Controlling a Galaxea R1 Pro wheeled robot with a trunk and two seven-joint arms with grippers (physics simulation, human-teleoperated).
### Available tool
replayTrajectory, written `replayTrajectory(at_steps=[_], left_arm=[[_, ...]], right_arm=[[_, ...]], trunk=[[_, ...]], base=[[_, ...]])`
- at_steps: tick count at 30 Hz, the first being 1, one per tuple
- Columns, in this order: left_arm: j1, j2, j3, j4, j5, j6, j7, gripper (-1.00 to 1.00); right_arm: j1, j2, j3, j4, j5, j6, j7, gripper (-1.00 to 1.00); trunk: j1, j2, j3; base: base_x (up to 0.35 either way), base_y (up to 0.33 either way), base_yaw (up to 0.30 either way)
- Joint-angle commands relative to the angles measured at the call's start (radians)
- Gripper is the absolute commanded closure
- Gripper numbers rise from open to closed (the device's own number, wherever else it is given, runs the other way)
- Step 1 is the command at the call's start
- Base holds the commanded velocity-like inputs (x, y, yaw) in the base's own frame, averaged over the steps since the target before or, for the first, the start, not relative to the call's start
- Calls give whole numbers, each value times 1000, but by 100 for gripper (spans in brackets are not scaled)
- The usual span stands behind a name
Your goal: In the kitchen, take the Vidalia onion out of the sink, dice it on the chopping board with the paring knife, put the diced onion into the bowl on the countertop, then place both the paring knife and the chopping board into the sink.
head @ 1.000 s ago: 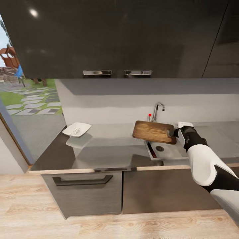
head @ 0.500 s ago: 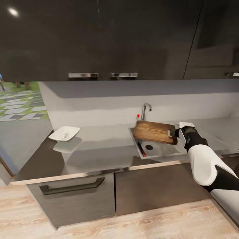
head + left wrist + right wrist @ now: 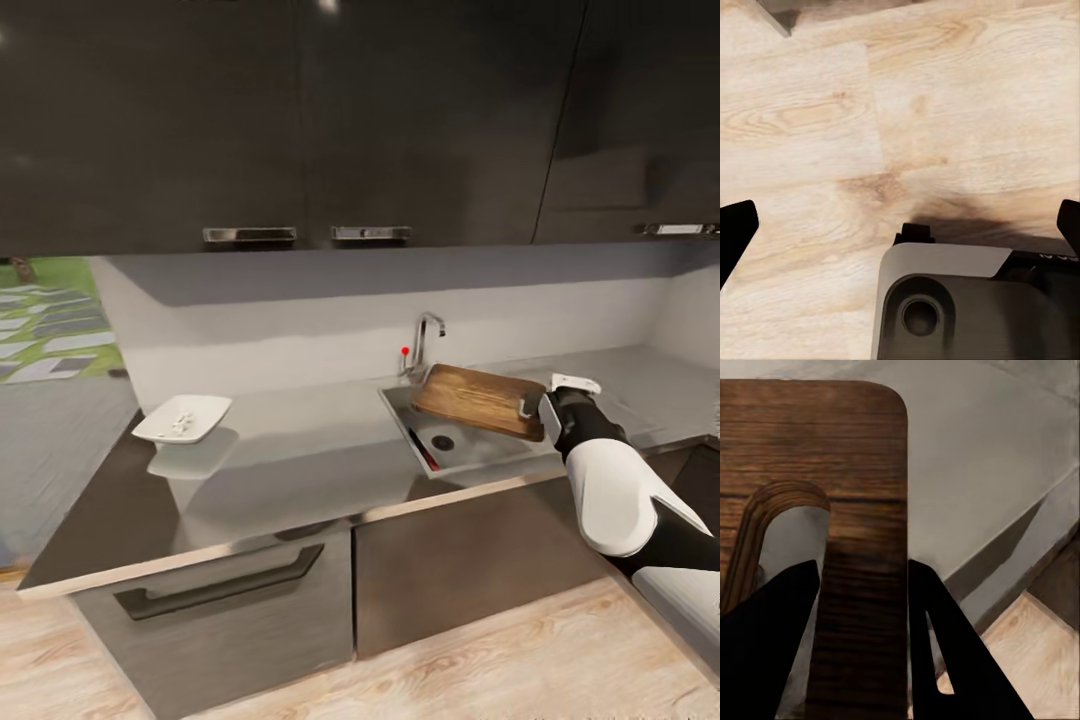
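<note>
The task looks nearly done: the white bowl (image 3: 182, 418) at the worktop's (image 3: 300, 470) left end holds the diced onion (image 3: 182, 420), and the paring knife (image 3: 423, 450) lies in the sink (image 3: 470, 452). The right gripper (image 3: 532, 408), jaws clamped on the chopping board's (image 3: 478, 400) handle end (right wrist view confirms), holds it tilted over the basin, not yet released.

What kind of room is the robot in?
It looks like a kitchen. There's a steel sink with a chrome tap set into a long light grey countertop, glossy dark cabinets overhead, and a wooden chopping board held by the right gripper.
</note>
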Motion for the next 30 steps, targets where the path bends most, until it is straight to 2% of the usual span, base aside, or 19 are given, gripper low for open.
replayTrajectory(at_steps=[1,3,4,16,18,20,23,27,30], left_arm=[[-2,0,-1,5,7,-7,-2,-100],[-2,0,-1,5,8,-7,-2,-100],[-2,0,-1,5,8,-7,-2,-100],[-2,0,-1,5,8,-7,-2,-100],[-2,0,-1,5,8,-7,-2,-100],[-2,0,-1,5,8,-7,-2,-100],[-2,0,-1,5,8,-7,-2,-100],[-2,0,-1,5,8,-7,-2,-100],[-2,0,-1,5,8,-7,-2,-100]], right_arm=[[-1,3,-4,5,-9,-8,-30,100],[-1,5,-4,48,-14,-63,-94,100],[-1,5,-4,60,-18,-73,-101,100],[-1,7,-4,103,-43,-100,-128,100],[-1,7,-4,120,-79,-120,-161,100],[-1,7,-4,144,-141,-152,-203,100],[-1,7,-3,169,-203,-187,-241,100],[-1,12,-2,175,-217,-192,-249,100],[-1,29,-1,175,-218,-188,-251,100]], trunk=[[0,-1,0],[0,-1,2],[0,-1,3],[0,-1,17],[0,-1,19],[0,-1,22],[0,-1,25],[0,-1,28],[0,-1,28]], base=[[102,282,-216],[130,274,-216],[151,267,-216],[173,255,-215],[253,211,-212],[170,125,-211],[55,40,-210],[8,5,-132],[1,1,-20]])
